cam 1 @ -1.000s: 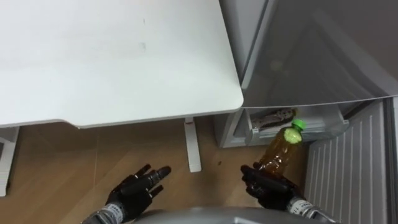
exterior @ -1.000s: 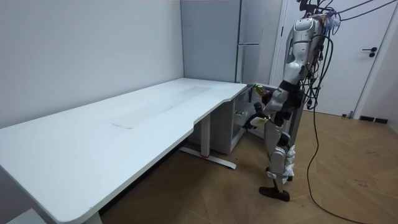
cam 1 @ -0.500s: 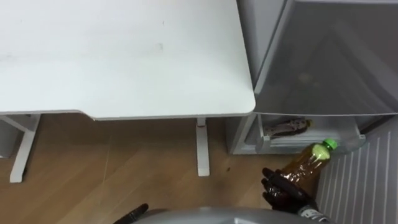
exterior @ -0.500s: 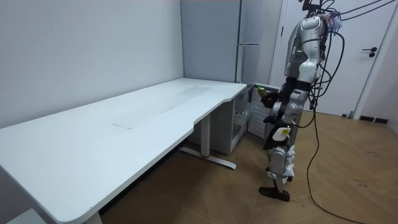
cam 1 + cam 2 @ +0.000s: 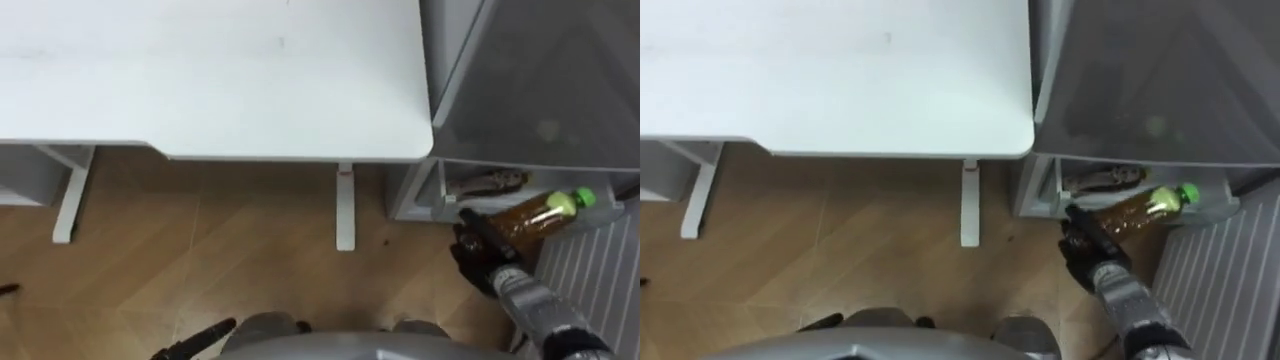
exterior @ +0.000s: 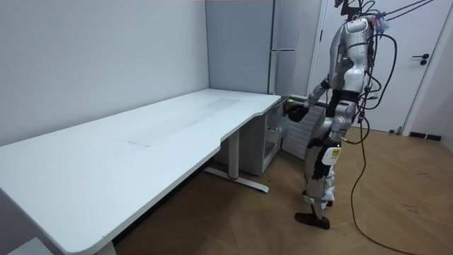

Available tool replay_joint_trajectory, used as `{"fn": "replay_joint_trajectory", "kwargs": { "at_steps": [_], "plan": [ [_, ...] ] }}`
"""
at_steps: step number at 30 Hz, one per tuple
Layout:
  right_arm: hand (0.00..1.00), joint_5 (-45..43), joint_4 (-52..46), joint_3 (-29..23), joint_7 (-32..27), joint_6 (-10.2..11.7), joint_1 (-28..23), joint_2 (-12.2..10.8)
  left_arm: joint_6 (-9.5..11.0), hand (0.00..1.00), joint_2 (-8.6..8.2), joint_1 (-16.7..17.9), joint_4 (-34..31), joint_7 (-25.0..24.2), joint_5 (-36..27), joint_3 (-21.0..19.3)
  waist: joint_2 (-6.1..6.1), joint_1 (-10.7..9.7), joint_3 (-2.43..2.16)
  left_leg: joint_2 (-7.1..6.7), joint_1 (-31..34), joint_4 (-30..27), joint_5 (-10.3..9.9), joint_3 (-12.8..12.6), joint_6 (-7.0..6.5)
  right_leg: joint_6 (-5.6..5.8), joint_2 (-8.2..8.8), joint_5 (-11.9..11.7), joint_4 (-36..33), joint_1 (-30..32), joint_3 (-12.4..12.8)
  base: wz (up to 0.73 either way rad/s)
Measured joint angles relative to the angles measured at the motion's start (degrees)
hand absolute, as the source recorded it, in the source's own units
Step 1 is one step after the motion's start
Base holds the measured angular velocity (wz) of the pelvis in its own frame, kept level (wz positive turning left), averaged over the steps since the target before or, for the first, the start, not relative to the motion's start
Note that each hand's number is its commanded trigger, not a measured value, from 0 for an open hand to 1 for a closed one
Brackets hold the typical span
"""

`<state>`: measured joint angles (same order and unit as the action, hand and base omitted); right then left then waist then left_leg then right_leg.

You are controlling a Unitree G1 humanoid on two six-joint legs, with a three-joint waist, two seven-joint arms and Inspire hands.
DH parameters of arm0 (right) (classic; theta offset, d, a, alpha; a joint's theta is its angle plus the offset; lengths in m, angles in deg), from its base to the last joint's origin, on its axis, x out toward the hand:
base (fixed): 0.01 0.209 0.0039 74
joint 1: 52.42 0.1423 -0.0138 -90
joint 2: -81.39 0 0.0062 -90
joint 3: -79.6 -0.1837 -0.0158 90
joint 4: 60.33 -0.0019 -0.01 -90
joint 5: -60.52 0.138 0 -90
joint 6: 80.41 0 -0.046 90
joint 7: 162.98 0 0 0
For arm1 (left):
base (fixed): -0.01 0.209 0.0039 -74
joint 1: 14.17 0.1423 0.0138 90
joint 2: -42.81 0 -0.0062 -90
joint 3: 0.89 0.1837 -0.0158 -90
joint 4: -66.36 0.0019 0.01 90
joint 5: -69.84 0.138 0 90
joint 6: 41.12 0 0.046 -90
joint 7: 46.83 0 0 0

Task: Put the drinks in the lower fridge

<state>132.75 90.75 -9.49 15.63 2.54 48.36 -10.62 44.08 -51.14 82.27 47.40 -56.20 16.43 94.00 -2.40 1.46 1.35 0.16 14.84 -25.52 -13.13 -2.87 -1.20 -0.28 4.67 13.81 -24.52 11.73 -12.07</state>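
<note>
An amber drink bottle (image 5: 528, 216) with a green cap (image 5: 582, 199) lies nearly level in my right hand (image 5: 474, 252), cap pointing right. That hand is shut on its lower end, in front of the open lower fridge compartment (image 5: 440, 190). A drawer there holds a dark packet (image 5: 490, 183). My left hand (image 5: 200, 338) shows at the lower edge, low by my side. In the room view I stand facing the fridge (image 6: 283, 42) beside the table's end, with the bottle (image 6: 294, 111) held out at arm's length.
The white table (image 5: 210, 80) fills the upper left, and its leg (image 5: 345, 205) stands close to the fridge. The grey upper fridge door (image 5: 540, 90) overhangs the compartment. The lower door's ribbed inner side (image 5: 590, 275) stands open on the right. Wooden floor lies below.
My right arm has reached forward and tipped the bottle from a slant to nearly level at the compartment. The left hand has dropped to the picture's bottom edge. The eye view has shifted.
</note>
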Motion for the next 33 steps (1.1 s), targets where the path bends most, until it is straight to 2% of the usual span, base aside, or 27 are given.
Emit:
{"fn": "replay_joint_trajectory", "kwargs": {
  "at_steps": [4, 6, 8, 12, 15, 22, 24, 27, 30, 33],
  "plan": [
    [1.00, 1.9, 5.1, -0.8, -0.7, 0.8, 6.7, 0.5, 0.0, 0.00, 0.08, -4.4, 0.8, 0.7, -0.3, 0.0, 0.44, 0.8, 0.42, -0.12, 7.0, -2.5, 0.3, 0.0, -0.30, -0.18, 0.49, 0.8, -4.1, 7.4, 0.5, 0.05],
    [1.00, 2.0, 7.8, -0.8, -1.6, 0.7, 9.3, 2.2, 0.0, 0.00, 0.10, -6.7, 1.6, 1.8, -0.9, 0.8, 0.79, 2.1, 0.68, -0.63, 11.0, -3.4, 1.1, 0.1, -0.50, -0.29, 1.20, 0.8, -6.4, 11.9, 0.8, 0.08],
    [1.00, 2.1, 8.5, -1.0, -2.1, 0.7, 10.8, 3.4, 0.0, 0.00, 0.12, -7.7, 1.7, 2.5, -1.0, 0.9, 0.78, 2.5, 0.70, -0.98, 13.6, -4.0, 1.6, 0.3, -0.62, -0.38, 1.86, 0.9, -7.8, 14.7, 0.5, 0.12],
    [1.00, 2.0, 10.3, -1.0, -2.7, 0.7, 13.5, 5.7, 0.2, 0.00, 0.49, -9.5, 2.0, 4.1, -1.0, 0.9, 1.60, 3.7, 1.29, -1.00, 17.2, -5.7, 1.7, 0.0, -0.73, -0.72, 3.17, 1.6, -10.6, 18.7, 0.5, 0.04],
    [1.00, 1.8, 10.3, -1.0, -3.4, 0.7, 15.8, 6.2, 0.6, 0.00, 0.61, -10.4, 2.0, 5.0, -0.9, 1.1, 2.25, 3.8, 1.63, -0.97, 20.3, -6.9, 1.7, 0.1, -0.73, -0.82, 3.17, 1.6, -11.8, 21.9, 0.5, 0.03],
    [1.00, 0.0, 10.3, -1.0, -5.0, 0.7, 19.7, 7.1, 1.4, 0.00, 0.83, -11.8, 2.0, 6.7, -0.9, 1.1, 3.04, 4.3, 1.92, -1.15, 27.0, -10.0, 1.7, 0.1, -0.77, -1.14, 3.65, 1.9, -15.0, 28.6, 0.4, 0.02],
    [1.00, 0.5, 10.3, -1.0, -5.1, 0.6, 20.1, 8.1, 1.4, 0.00, 0.84, -11.8, 1.9, 8.4, -1.0, 2.9, 3.20, 4.6, 1.97, -1.89, 28.2, -10.6, 1.7, 0.1, -0.78, -1.07, 4.32, 2.4, -16.5, 30.1, 0.4, 0.09],
    [1.00, 2.1, 10.2, -1.1, -6.4, 0.6, 21.6, 8.9, 1.4, 0.00, 0.87, -11.7, 2.0, 11.1, -0.9, 4.0, 3.31, 5.1, 2.03, -1.92, 29.2, -11.3, 1.7, 0.1, -0.80, -1.20, 4.49, 2.6, -17.4, 31.3, 0.8, 0.00],
    [1.00, 2.5, 10.2, -1.0, -7.6, -0.2, 23.9, 9.3, 1.5, 0.00, 1.05, -11.7, 1.9, 12.0, -1.0, 4.5, 3.40, 5.0, 2.06, -1.91, 29.6, -12.2, 1.7, 0.3, -0.78, -1.41, 4.85, 2.9, -18.4, 31.5, 0.5, 0.05],
    [1.00, 6.8, 10.2, -1.3, -8.1, -0.5, 25.4, 9.7, 1.5, 0.00, 1.38, -11.9, 1.9, 12.3, -1.1, 5.5, 3.65, 4.7, 2.03, -1.82, 30.2, -12.2, 1.6, 0.3, -0.79, -1.43, 4.89, 3.0, -18.5, 31.9, 0.3, 0.02]
  ]
}}
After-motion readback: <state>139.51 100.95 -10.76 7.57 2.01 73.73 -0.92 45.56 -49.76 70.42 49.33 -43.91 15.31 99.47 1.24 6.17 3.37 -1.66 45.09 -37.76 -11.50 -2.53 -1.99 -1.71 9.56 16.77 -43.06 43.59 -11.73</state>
